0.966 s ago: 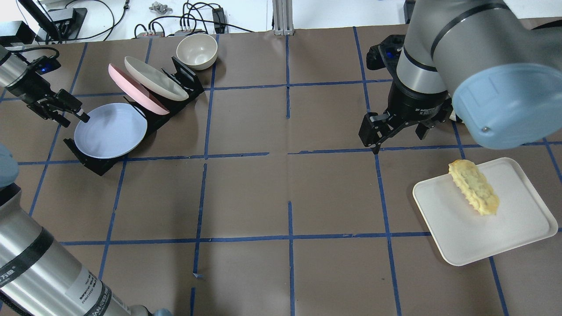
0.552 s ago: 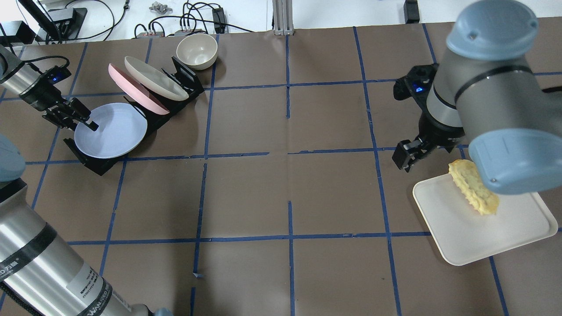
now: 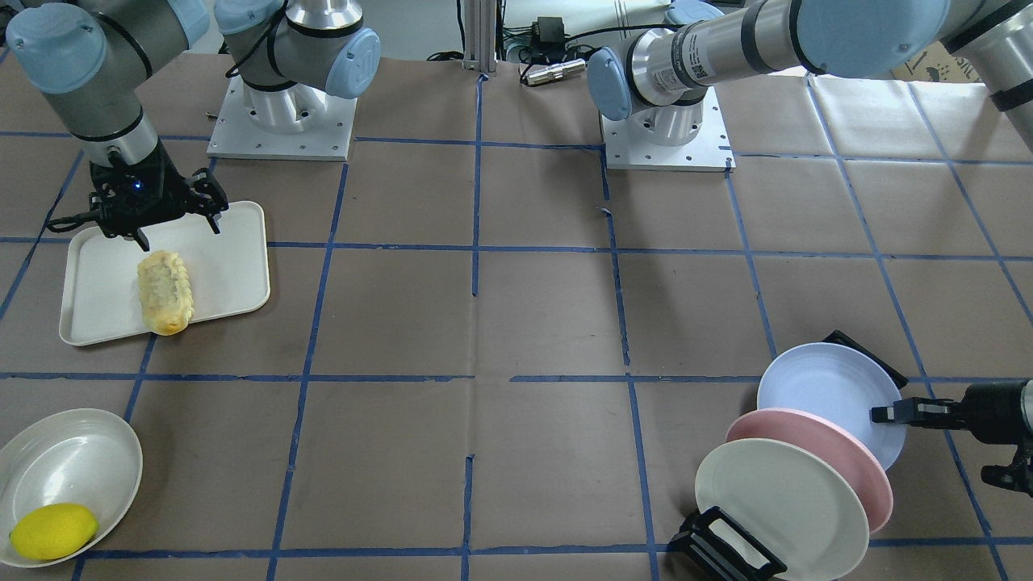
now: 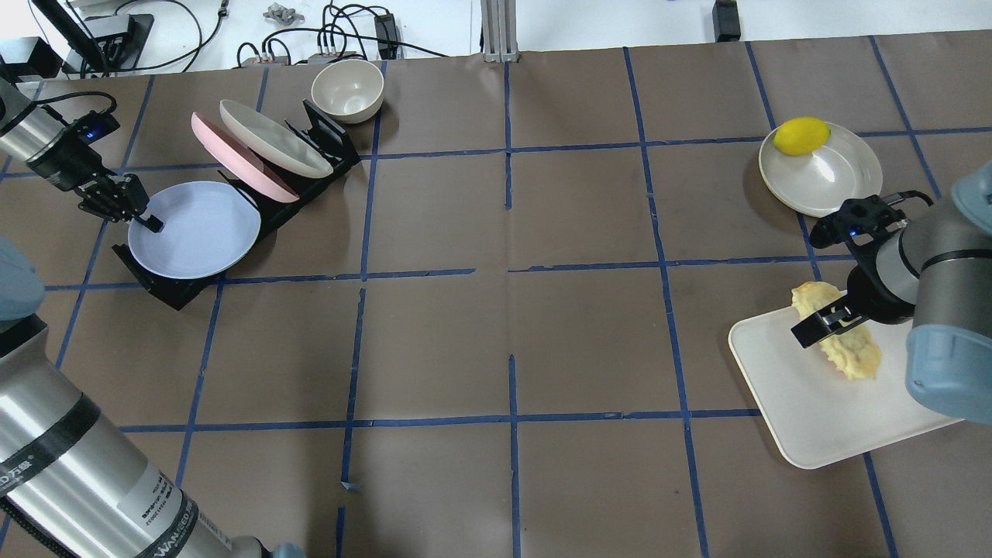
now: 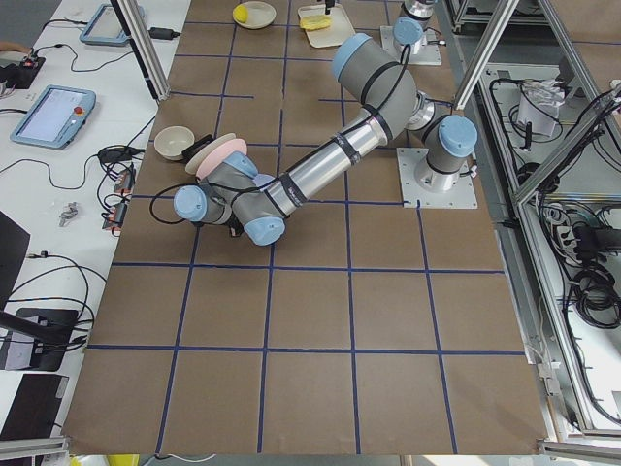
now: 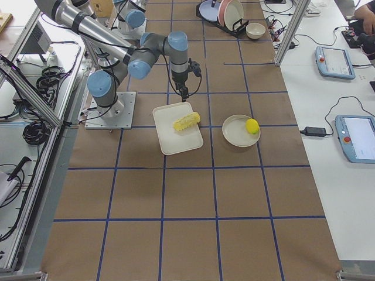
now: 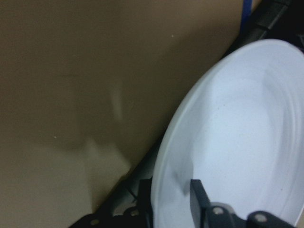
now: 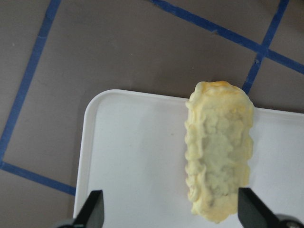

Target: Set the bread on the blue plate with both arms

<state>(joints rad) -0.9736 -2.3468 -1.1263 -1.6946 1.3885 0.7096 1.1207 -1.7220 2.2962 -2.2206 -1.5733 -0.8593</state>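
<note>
The bread (image 4: pixel 838 337) lies on a white tray (image 4: pixel 821 418) at the right; it also shows in the front view (image 3: pixel 165 292) and the right wrist view (image 8: pixel 219 156). My right gripper (image 4: pixel 823 319) hangs open just above the bread's far end, and the bread shows between its fingertips (image 8: pixel 95 209). The blue plate (image 4: pixel 198 231) leans in a black rack (image 4: pixel 167 291) at the far left. My left gripper (image 4: pixel 146 222) has closed down on the plate's left rim. One finger (image 7: pixel 198 199) rests on the plate's inner face (image 7: pixel 247 133); the other is behind the rim.
A pink plate (image 4: pixel 232 159) and a cream plate (image 4: pixel 271 139) stand in the same rack behind the blue one. A cream bowl (image 4: pixel 347 89) sits beyond it. A lemon (image 4: pixel 801 135) lies on a cream plate (image 4: pixel 833 174) beyond the tray.
My right arm has swung towards me and down over the tray, uncovering the lemon plate. My left gripper has moved onto the blue plate's rim and narrowed on it.
</note>
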